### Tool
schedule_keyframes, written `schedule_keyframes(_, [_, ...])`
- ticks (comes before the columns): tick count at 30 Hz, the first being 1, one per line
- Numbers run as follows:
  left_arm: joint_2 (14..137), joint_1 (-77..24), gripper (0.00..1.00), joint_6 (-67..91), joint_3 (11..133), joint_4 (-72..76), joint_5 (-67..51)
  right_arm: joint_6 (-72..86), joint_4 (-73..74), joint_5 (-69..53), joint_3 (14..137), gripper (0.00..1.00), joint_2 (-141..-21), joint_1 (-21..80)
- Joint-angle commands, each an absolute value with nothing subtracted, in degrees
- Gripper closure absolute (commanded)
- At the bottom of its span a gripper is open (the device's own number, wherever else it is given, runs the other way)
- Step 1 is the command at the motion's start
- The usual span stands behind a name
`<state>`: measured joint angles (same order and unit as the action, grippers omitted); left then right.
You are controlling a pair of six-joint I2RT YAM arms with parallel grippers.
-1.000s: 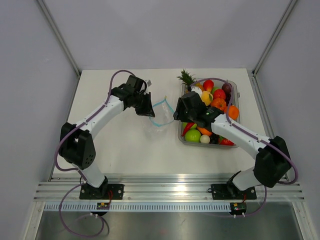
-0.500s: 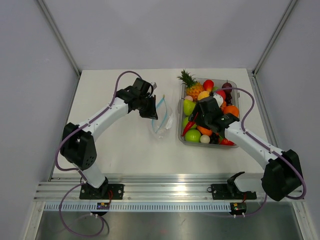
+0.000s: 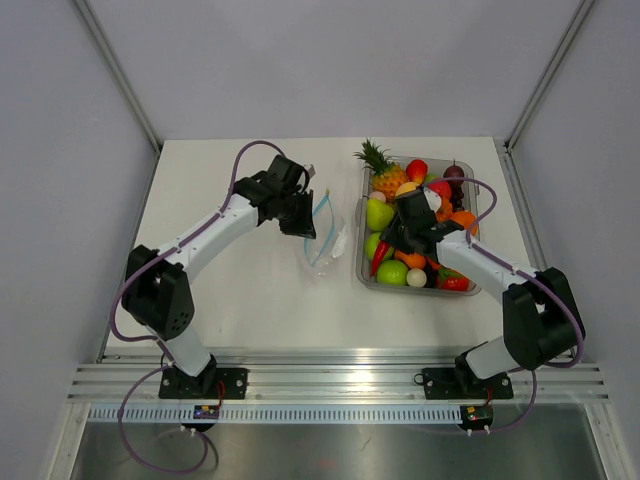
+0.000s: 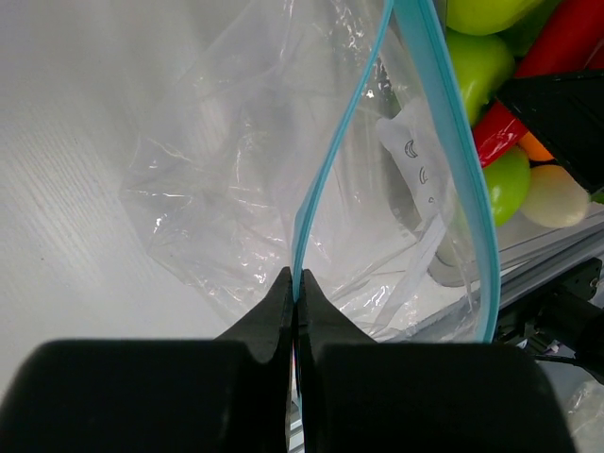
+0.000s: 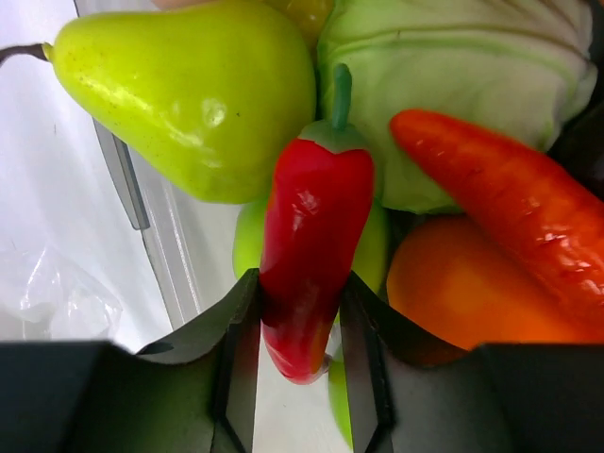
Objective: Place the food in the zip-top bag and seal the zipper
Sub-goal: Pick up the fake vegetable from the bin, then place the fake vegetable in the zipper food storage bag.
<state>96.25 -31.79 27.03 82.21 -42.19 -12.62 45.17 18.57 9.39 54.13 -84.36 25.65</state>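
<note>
- Left hand [image 4: 295, 283] is pinched tight on the zipper [image 4: 462, 142] at one lip of the bag [image 4: 236, 189]. Lifting that lip likely keeps the mouth gaping toward the tray [image 3: 361, 270], so food can go straight in.
- Bag sits on the tabletop [image 3: 220, 290] just at 9 o'clock of the tray. Its mouth is a blue loop, unsealed, with no food inside.
- Right hand [image 5: 299, 283] is narrowed around the chili [image 5: 311, 217], a finger touching each side of its lower end. Gripping low probably keeps the fingers away from the pear [image 5: 189, 94] crowding the stem at 10 o'clock.
- Chili lies in the tray near its 9 o'clock wall, not yet lifted as far as I can judge.
- Hidden: whatever the chili rests on is covered by the chili and the fingers.
- From above, the right hand covers its own grasp, and the crumpled clear bag is hard to trace against the white tabletop.
- Cut off: both zipper strips leave the left wrist view at 12 o'clock.
</note>
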Motion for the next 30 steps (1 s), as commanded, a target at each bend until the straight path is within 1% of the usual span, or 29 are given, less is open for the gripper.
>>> schedule_keyframes(1, [96.94,-32.25,1.0,26.37,85.95,-42.8,-10.46,46.05,15.64,9.14,56.34,0.64,-84.55,25.23])
schedule_keyframes(3, [97.64,-32.52,1.0,25.84,87.36,-44.2,-9.06,45.97,16.52,9.49,56.25,0.74,-82.89,25.22])
schedule_keyframes(4, [97.91,-32.78,1.0,25.67,87.71,-44.73,-8.44,45.88,16.78,9.84,56.25,0.83,-82.01,25.31])
schedule_keyframes(7, [98.09,-32.96,1.0,25.31,88.77,-45.7,-7.21,44.65,18.98,10.72,56.42,0.92,-77.88,25.31])
schedule_keyframes(10, [98.26,-33.22,1.0,24.88,89.3,-46.23,-6.07,42.46,21.96,10.81,57.3,0.98,-73.49,25.4])
schedule_keyframes(12, [98.44,-33.31,1.0,24.87,89.56,-46.67,-5.36,41.75,22.76,10.72,58.18,1.0,-70.85,25.75])
schedule_keyframes(15, [99.14,-33.4,1.0,25.05,89.82,-46.32,-6.5,40.7,23.91,11.33,61.34,1.0,-68.65,27.06])
schedule_keyframes(18, [99.32,-33.84,1.0,25.22,90.0,-46.14,-6.68,39.64,23.82,11.95,65.99,1.0,-68.38,31.01])
schedule_keyframes(22, [99.14,-33.93,1.0,25.31,90.0,-46.23,-6.77,38.24,23.82,12.92,73.81,1.0,-71.36,37.16])
schedule_keyframes(30, [97.48,-34.28,1.0,24.87,88.07,-44.48,-7.38,38.23,22.32,13.18,80.15,1.0,-79.71,41.39])
